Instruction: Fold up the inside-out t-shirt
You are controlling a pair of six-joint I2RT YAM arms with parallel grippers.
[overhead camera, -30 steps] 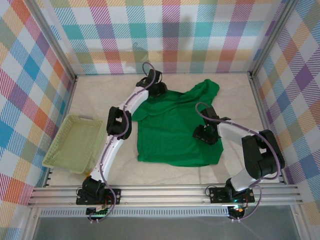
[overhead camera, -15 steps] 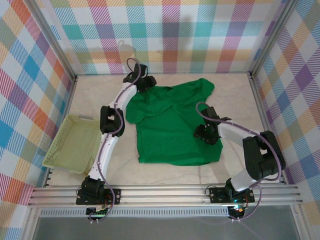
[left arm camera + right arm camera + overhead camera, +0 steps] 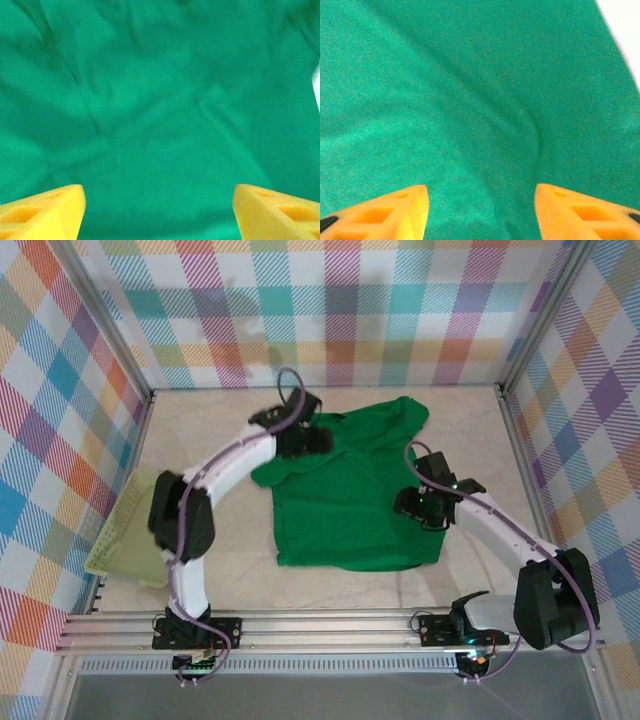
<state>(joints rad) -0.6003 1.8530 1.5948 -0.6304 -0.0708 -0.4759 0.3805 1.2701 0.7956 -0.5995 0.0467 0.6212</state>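
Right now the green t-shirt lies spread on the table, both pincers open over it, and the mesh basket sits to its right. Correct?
No. The mesh basket sits to the left of the t-shirt, as the top external view shows. The rest holds: left pincer and right pincer stand open over it.

The mesh basket (image 3: 120, 540) is partly hidden by the left arm (image 3: 180, 525) in the top view. In both wrist views the t-shirt (image 3: 160, 100) and the 2 fingers (image 3: 45, 210) are cut off by picture edges.
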